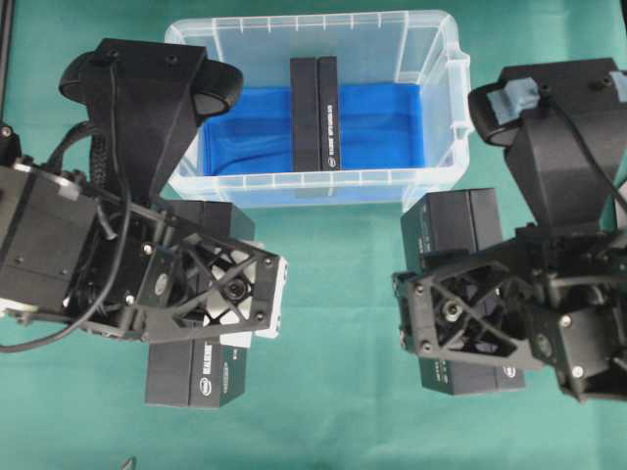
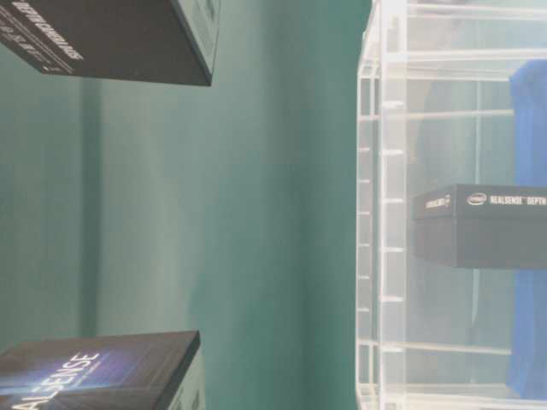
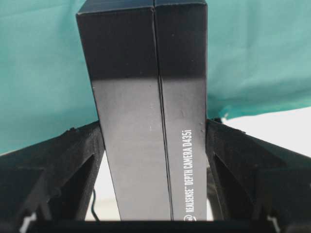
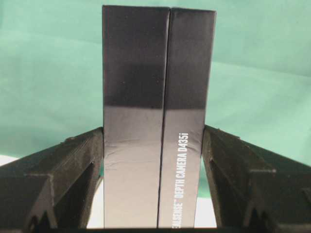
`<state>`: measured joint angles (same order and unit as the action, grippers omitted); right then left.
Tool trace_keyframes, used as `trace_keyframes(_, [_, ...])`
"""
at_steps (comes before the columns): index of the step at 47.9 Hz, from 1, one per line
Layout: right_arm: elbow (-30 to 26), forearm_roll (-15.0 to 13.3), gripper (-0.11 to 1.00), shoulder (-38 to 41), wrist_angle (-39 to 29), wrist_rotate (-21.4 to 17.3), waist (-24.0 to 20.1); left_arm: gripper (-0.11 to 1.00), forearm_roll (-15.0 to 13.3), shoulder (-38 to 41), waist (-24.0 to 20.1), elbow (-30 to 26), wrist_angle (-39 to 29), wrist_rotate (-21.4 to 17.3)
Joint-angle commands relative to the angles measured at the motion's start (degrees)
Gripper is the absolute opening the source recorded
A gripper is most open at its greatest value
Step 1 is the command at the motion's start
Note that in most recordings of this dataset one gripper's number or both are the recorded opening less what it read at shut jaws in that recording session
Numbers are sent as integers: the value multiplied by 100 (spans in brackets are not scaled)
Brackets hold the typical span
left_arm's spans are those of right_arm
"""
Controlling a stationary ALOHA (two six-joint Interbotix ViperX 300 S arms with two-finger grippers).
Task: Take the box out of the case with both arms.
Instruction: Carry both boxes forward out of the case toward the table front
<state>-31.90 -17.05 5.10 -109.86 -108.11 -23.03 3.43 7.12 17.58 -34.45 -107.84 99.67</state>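
Three identical black boxes are in view, each long and narrow with white lettering along one side. One black box (image 1: 314, 113) stands on edge inside the case (image 1: 431, 181), a clear plastic bin at the far middle of the green table (image 1: 338, 333); it rests on the blue liner (image 1: 382, 127) covering the bin's floor, roughly central, and apart from the side walls. The table-level view, which is turned sideways, shows this box through the bin's clear ribbed wall. The other two boxes are outside the case, one with each of the two arms. The left gripper (image 3: 154, 160) holds the second box (image 3: 146, 121) between its two black fingers (image 3: 73, 160), which press against the box's two long sides; from overhead this box sits in front of the bin on the left, partly hidden under the arm. The right gripper (image 4: 153, 165) grips the third box (image 4: 155, 121) the same way, with a finger tight on each long side, in front of the bin on the right. The two held boxes are well apart from each other, with bare green cloth between them.
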Motion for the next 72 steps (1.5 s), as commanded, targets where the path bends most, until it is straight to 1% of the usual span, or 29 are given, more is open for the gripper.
trace_keyframes(1, [-149,-62,65,-97,9,0,0,63,26,-132,9,-79,18,26])
trace_keyframes(45, [-149,-79,65,-97,-9,18,53,63,26,-132,-35,-26,18,18])
trace_keyframes(57, [-62,-79,65,-97,-9,123,88,63,26,-132,-70,26,26,-9])
trace_keyframes(62, [62,-79,65,-97,35,132,132,63,26,-141,-79,176,35,0])
trace_keyframes(67, [299,-62,65,-88,176,132,149,63,62,-193,-79,466,114,18])
trace_keyframes(72, [633,-26,65,-88,413,97,167,63,62,-264,-79,870,431,26])
